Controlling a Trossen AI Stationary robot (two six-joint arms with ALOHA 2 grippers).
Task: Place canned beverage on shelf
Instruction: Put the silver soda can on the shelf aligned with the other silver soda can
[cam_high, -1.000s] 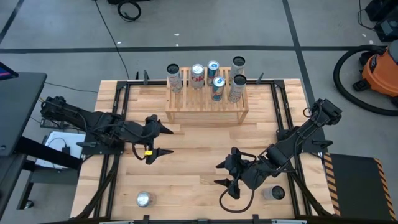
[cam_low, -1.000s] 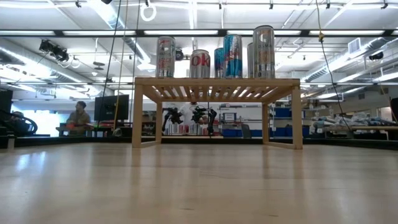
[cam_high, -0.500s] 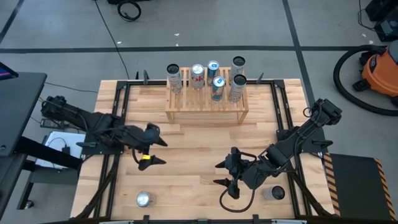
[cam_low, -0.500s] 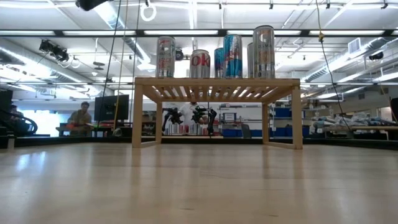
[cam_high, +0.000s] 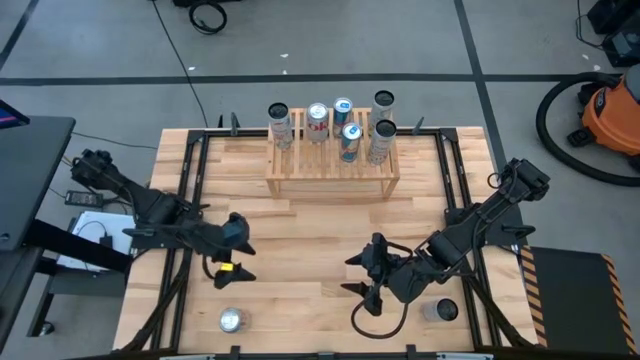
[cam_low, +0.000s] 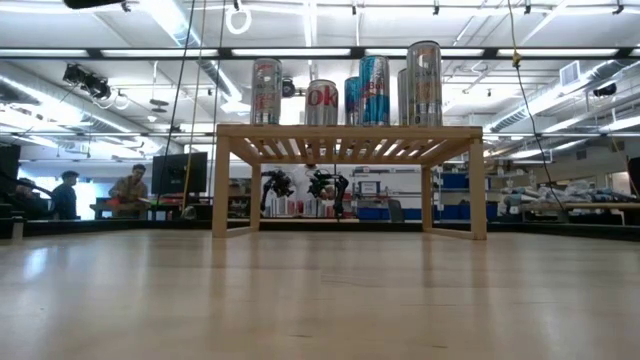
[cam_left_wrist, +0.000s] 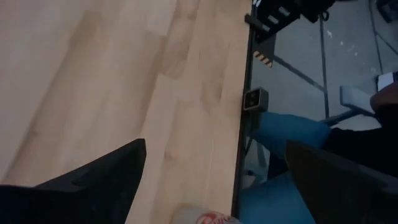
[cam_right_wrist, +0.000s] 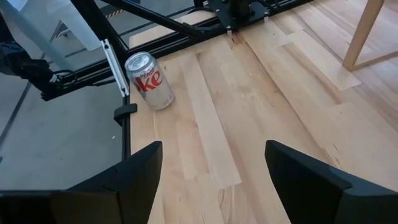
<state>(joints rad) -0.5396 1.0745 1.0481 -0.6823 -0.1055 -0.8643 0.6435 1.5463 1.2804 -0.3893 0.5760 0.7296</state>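
The light wooden shelf (cam_high: 332, 165) stands at the table's far middle, with several cans (cam_high: 318, 121) upright on its slatted top (cam_low: 348, 130). A silver Diet Coke can (cam_high: 231, 320) stands upright near the table's front left; it also shows in the right wrist view (cam_right_wrist: 148, 79). Another can (cam_high: 441, 311) stands at the front right beside the right arm. My left gripper (cam_high: 240, 265) is open and empty, above the table just beyond the front-left can, whose top shows between its fingers (cam_left_wrist: 205, 218). My right gripper (cam_high: 347, 276) is open and empty at the table's front middle, pointing left.
Black frame rails (cam_high: 190, 180) run along the table's left and right sides. A person's legs in blue (cam_left_wrist: 280, 134) show past the table's edge in the left wrist view. People stand in the room behind the shelf (cam_low: 128, 190). Bare wood lies between the grippers and the shelf.
My left gripper has gone toward the table's near edge and a little left, toward the front-left can, turning its open fingers to point that way. My right arm has kept still. No can has moved.
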